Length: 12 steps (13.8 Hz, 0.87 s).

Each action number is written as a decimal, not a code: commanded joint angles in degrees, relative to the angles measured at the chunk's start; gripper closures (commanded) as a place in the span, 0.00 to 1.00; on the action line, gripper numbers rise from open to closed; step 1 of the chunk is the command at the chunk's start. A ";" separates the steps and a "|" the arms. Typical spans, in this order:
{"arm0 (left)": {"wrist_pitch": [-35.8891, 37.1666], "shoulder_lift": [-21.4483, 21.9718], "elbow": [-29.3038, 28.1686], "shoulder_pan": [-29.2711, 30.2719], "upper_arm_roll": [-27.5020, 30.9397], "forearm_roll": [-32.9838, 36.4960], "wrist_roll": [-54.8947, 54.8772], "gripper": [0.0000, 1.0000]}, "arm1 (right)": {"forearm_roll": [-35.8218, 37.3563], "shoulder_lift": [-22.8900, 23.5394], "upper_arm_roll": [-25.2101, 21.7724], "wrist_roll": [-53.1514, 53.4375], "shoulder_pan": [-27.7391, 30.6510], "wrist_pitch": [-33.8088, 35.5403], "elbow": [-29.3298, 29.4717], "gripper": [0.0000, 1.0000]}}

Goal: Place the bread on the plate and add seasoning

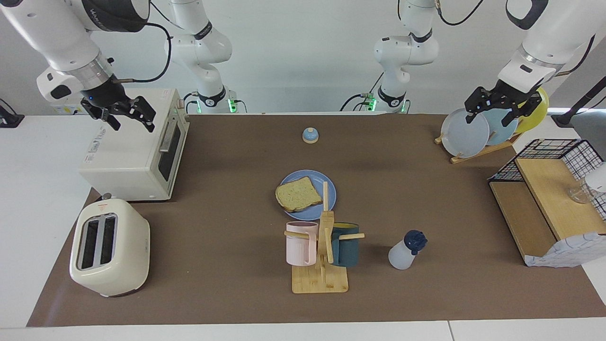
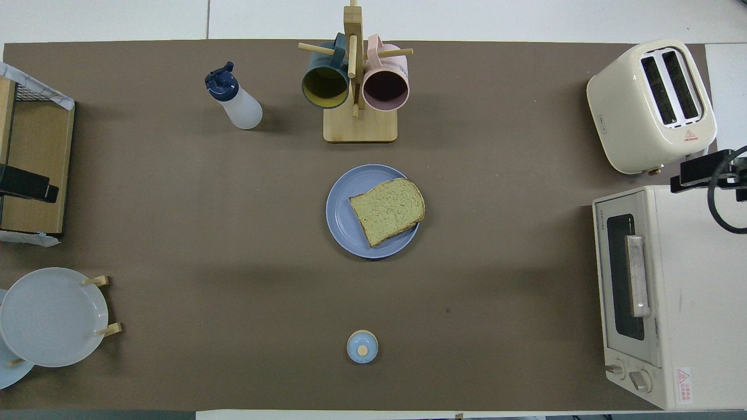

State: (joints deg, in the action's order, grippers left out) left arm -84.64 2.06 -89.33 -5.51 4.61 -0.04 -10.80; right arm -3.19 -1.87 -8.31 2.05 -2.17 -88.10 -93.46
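Resting on the plate (image 1: 330, 192) at mid-bench, the bread (image 1: 298, 194) lay flat, one corner overhanging the rim toward the right arm's end. First step judged done; seasoning not yet added.

Seasoning (image 1: 407, 250) stood upright near the bench edge farthest from the robots, toward the left arm's end, beside the mug tree (image 1: 322, 251) and apart from it. Its long axis ran vertical, dark cap on top.

Left gripper (image 1: 501, 105) hung by the wooden shelf at the left arm's end, jaws spread, holding nothing. Right gripper (image 1: 127, 115) hung over the toaster oven (image 1: 135, 147) at the other end, jaws likewise apart and empty; that arm waited.

Judgement: the bottle lay on the left arm's side, so that arm was the nearer. From its claw the bottle sat out toward the farthest bench edge and inward toward the bench middle. A side grasp on the body below the cap looked sensible.
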 commanded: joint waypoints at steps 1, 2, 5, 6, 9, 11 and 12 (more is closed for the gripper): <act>1.15 0.84 0.74 0.67 -0.74 0.39 0.35 0.00 | 0.55 -1.21 -0.13 -1.17 -0.03 -0.32 -1.20 0.00; 0.88 0.57 0.65 0.85 -1.35 0.39 0.35 0.00 | 0.55 -1.21 -0.13 -1.17 -0.03 -0.32 -1.20 0.00; -0.35 0.13 0.56 1.55 -2.06 0.39 0.35 0.00 | 0.55 -1.29 -0.13 -1.17 -0.03 -0.32 -1.20 0.00; -0.18 0.13 0.56 1.55 -2.06 0.39 0.35 0.00 | 0.55 -1.30 -0.13 -1.17 0.06 -0.32 -1.20 0.00; 0.18 0.04 1.09 1.90 -2.06 0.39 0.26 0.00 | 0.55 -1.30 -0.13 -1.17 -0.03 -0.32 -1.20 0.00; 0.18 0.39 1.09 1.90 -1.97 0.39 0.26 0.00 | 0.55 -1.21 -0.13 -1.17 0.06 -0.32 -1.20 0.00; 0.35 0.92 0.83 1.82 -1.97 0.39 0.17 0.00 | 0.55 -1.29 -0.13 -1.17 -0.03 -0.32 -1.20 0.00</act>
State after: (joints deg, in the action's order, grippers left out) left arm -84.60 2.46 -89.12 -4.76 3.63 -0.04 -10.79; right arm -3.19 -1.87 -8.31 2.05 -2.17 -88.10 -93.46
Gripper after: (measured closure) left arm 0.000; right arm 0.000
